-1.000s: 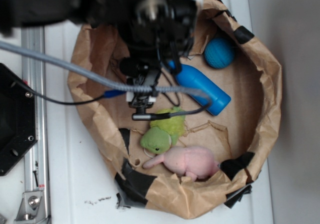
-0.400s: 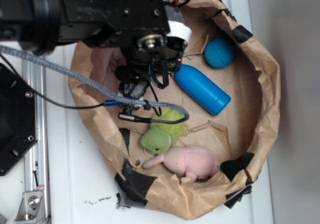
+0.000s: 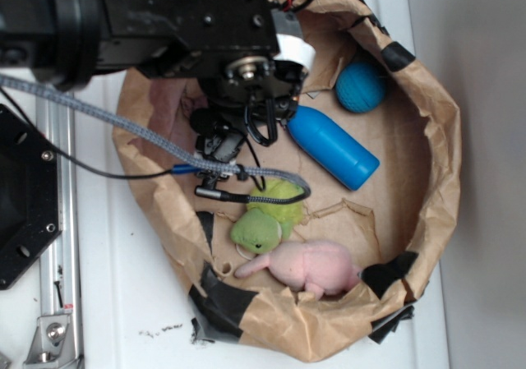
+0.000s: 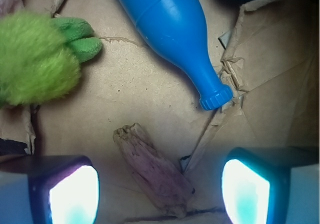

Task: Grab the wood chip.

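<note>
1. Since 1.0 s ago arm moved down over the paper nest; since 0.4 s ago nothing shifted.
2. Pincer [image 4: 160, 189] wide open, fingers [image 4: 70, 194] at both lower corners of wrist view, nothing held.
3. Wood chip [image 4: 152, 169] lies flat on brown paper [image 4: 135, 84] btwn the fingers, slanted, not touching either.
4. Blue bottle [image 4: 170, 34] w/ cap pointing down-right, just above chip, apart from it.
5. Green plush [image 4: 40, 64] upper left.
6. Exterior view: chip hidden under arm; pink plush [image 3: 316, 266], blue ball [image 3: 360, 86] in nest on white table [image 3: 123, 303].
</note>
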You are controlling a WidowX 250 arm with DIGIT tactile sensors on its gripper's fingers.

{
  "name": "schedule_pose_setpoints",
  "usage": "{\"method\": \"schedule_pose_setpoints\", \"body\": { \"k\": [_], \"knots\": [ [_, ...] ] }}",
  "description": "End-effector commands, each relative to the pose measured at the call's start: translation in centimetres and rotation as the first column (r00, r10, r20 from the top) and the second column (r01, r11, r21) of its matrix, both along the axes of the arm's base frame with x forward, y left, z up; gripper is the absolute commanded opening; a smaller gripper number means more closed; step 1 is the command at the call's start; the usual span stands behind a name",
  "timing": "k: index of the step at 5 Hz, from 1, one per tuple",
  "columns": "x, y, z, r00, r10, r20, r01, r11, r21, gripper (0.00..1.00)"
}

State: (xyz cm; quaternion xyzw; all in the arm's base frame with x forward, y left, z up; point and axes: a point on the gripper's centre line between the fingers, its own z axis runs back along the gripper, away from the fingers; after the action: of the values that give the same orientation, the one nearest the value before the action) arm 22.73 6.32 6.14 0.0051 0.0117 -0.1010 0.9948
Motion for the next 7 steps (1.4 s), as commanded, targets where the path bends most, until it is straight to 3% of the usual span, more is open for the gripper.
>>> {"method": "schedule_pose_setpoints", "body": {
  "k": [1,2,4,5,6,7],
  "knots": [
    [0.0,-1.2,-5.4,0.993,-0.114,-0.013,0.113,0.992,-0.062,1.00],
    [0.0,-1.4,-5.3,0.994,-0.108,-0.027,0.105,0.991,-0.077,0.00],
    [1.3,-2.2,-0.4,0.994,-0.113,-0.007,0.112,0.992,-0.065,0.00],
    [3.0,-2.9,4.7,0.981,-0.088,0.172,0.095,0.995,-0.033,0.00],
    [4.2,-3.3,9.2,0.949,0.037,0.314,0.016,0.986,-0.164,0.00],
    [5.8,-4.2,10.2,0.947,0.117,0.301,-0.051,0.974,-0.219,0.00]
  ]
}}
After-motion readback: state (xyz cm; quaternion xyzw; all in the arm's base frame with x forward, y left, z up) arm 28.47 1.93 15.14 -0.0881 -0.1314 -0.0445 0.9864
